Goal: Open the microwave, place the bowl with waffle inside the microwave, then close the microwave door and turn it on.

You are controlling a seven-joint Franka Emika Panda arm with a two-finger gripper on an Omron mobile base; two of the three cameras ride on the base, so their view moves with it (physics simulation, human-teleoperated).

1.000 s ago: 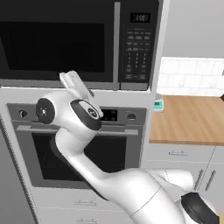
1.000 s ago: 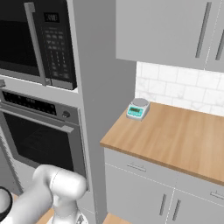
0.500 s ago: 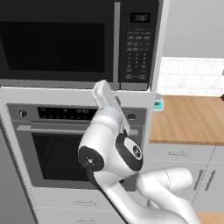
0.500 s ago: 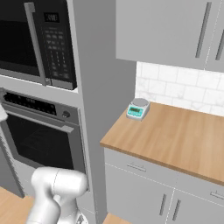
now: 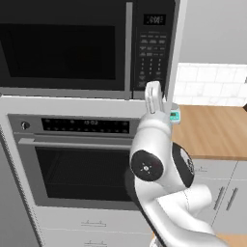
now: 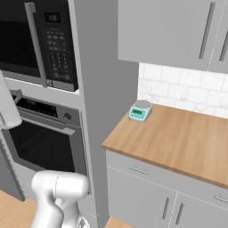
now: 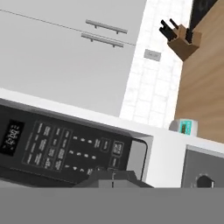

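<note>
My end effector (image 5: 153, 94), clenched and empty, sits just below the microwave (image 5: 87, 46) keypad; the microwave door (image 5: 65, 48) is closed.

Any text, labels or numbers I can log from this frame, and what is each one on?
Microwave display: pale digits, too blurred to read.
Keypad: button labels, too small to read.
Oven control strip: pale markings, illegible.
Kitchen scale: screen, nothing readable.
No brand names visible.

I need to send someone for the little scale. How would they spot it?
Start at the wooden counter right of the oven column. The scale sits at its back left corner against the white tile: small, white with a teal front panel, with a round grey pan.
</note>
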